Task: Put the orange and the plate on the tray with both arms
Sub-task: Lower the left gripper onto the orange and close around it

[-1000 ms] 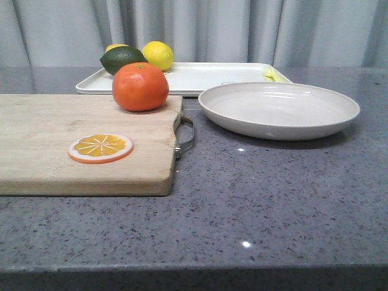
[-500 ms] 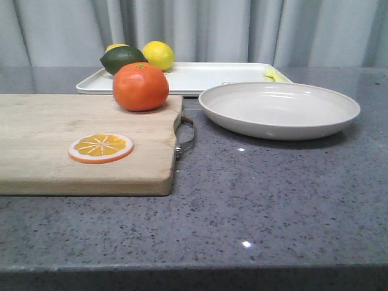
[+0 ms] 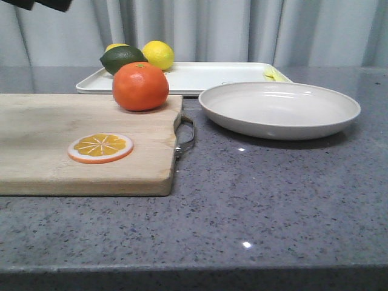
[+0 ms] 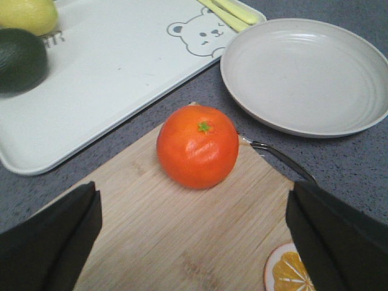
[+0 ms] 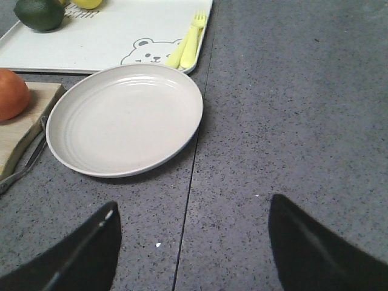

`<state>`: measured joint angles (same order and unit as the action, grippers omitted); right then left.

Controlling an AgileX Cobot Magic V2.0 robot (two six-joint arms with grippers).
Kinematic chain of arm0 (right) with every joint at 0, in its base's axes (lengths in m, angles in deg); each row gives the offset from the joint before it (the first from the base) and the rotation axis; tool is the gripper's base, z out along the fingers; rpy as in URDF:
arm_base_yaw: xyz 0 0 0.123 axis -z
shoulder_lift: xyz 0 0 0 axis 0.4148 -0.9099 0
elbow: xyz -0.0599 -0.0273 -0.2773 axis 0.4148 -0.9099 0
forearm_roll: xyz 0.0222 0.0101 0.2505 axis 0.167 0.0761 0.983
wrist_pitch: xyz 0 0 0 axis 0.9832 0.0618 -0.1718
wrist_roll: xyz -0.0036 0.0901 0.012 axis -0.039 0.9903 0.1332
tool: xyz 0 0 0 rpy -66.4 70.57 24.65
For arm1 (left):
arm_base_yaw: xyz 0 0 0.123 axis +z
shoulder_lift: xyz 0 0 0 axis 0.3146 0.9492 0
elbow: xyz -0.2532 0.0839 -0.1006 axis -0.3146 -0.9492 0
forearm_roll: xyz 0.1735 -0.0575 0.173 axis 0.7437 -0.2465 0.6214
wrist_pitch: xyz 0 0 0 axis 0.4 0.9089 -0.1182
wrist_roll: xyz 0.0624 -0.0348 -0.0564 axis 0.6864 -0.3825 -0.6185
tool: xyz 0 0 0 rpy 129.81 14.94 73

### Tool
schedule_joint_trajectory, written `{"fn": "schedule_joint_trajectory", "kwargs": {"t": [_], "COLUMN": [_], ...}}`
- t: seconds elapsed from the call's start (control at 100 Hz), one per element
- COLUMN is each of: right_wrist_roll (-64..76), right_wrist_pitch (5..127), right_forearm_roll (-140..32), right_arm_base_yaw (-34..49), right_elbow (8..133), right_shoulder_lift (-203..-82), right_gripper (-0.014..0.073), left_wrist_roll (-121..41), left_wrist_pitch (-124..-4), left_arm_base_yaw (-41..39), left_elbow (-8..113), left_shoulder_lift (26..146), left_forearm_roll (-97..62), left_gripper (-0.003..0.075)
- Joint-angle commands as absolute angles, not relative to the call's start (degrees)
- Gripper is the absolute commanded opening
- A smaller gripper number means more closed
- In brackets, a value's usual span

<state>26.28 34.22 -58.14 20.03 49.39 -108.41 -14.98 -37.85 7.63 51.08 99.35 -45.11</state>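
The orange (image 3: 140, 85) sits on the far right corner of the wooden cutting board (image 3: 48, 151); it also shows in the left wrist view (image 4: 197, 146). The off-white plate (image 3: 279, 110) lies on the grey counter to its right, in front of the white tray (image 3: 206, 76). My left gripper (image 4: 194, 233) is open and empty, high above the board, short of the orange. My right gripper (image 5: 193, 239) is open and empty above bare counter, near the plate (image 5: 125, 119). The tray shows in both wrist views (image 4: 115, 60) (image 5: 115, 33).
A dark green fruit (image 3: 122, 59) and a yellow lemon (image 3: 158, 54) lie at the tray's far left. A yellow fork (image 5: 190, 39) lies at its right end. An orange slice (image 3: 100, 148) lies on the board. The board has a metal handle (image 3: 187, 134).
A dark part of the left arm has come into the top left corner of the front view. The objects have not moved.
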Motion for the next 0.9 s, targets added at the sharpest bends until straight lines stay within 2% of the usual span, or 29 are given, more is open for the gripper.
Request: {"fn": "schedule_joint_trajectory", "kwargs": {"t": [0.0, 0.32, 0.89], "right_wrist_roll": [26.37, 26.37, 26.37], "right_wrist_pitch": [38.12, 38.12, 38.17], "right_forearm_roll": [-57.81, -57.81, -57.81], "right_arm_base_yaw": [20.38, 20.38, 20.38], "right_elbow": [51.37, 51.37, 51.37], "right_shoulder_lift": [-109.35, -109.35, -109.35], "right_gripper": [0.0522, 0.0522, 0.0522], "left_wrist_roll": [-12.92, -12.84, -12.84], "left_wrist_pitch": [-40.96, -43.91, -45.86], "left_arm_base_yaw": [4.76, -0.9, -1.72], "left_elbow": [55.16, 62.45, 64.84], "left_shoulder_lift": [101.71, 112.14, 120.98], "left_forearm_roll": [-48.05, -47.39, -47.26], "left_gripper": [0.0585, 0.0586, 0.0585]}}
